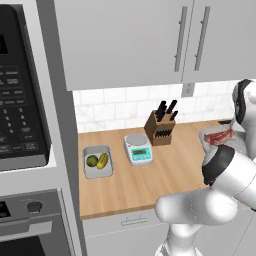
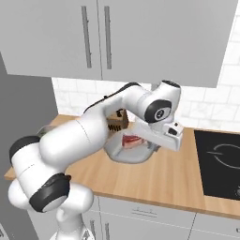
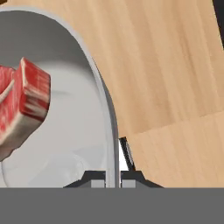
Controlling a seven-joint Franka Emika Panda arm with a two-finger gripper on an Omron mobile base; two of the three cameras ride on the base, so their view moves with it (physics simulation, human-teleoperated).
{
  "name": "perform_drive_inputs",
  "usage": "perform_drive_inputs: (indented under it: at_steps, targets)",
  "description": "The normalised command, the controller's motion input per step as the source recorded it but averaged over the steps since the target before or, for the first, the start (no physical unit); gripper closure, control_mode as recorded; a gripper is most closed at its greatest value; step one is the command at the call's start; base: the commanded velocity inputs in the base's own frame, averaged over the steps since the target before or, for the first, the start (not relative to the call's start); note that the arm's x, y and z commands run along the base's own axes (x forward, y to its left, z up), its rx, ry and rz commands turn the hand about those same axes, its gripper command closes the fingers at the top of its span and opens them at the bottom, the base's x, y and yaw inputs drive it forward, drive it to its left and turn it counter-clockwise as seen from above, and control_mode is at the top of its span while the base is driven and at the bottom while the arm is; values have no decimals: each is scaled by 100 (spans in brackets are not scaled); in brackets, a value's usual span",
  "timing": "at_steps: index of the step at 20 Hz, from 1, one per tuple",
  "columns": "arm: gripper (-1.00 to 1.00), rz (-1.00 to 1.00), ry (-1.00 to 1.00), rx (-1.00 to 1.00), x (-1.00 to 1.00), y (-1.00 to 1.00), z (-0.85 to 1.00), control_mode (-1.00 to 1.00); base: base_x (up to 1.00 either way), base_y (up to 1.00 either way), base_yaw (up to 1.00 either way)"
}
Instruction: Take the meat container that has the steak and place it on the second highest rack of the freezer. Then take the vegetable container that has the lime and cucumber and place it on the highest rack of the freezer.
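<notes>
The meat container (image 2: pixel 123 156), a shallow rounded grey bowl, holds the red steak (image 2: pixel 131 140) on the wooden counter's right part. My gripper (image 3: pixel 113 179) is shut on the bowl's rim (image 3: pixel 106 109), one finger inside the wall and one outside. The steak (image 3: pixel 24 103) lies left of the rim in the hand view. From the left base view the bowl (image 1: pixel 206 137) and steak (image 1: pixel 218 136) peek out behind my arm. The vegetable container (image 1: pixel 97 172), a small rectangular tray, sits at the counter's left with the lime (image 1: pixel 92 161) and cucumber (image 1: pixel 103 160) in it. The freezer is out of view.
A digital scale (image 1: pixel 138 148) and a knife block (image 1: pixel 160 127) stand between the two containers. A built-in oven column (image 1: pixel 25 150) borders the counter on the left, a black cooktop (image 2: pixel 220 164) on the right. Wall cabinets (image 2: pixel 140 37) hang overhead.
</notes>
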Motion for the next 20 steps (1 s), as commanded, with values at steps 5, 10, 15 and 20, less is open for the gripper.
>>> perform_drive_inputs:
  at_steps: [5,10,15,20]
  targets:
    - [100,27,10,17,-33,63,98,-100,0,0,0]
    - [100,13,2,30,-70,73,74,-100,0,0,0]
    - [100,9,0,18,-67,89,58,-100,0,0,0]
    - [100,1,-15,-8,-68,100,8,-100,0,0,0]
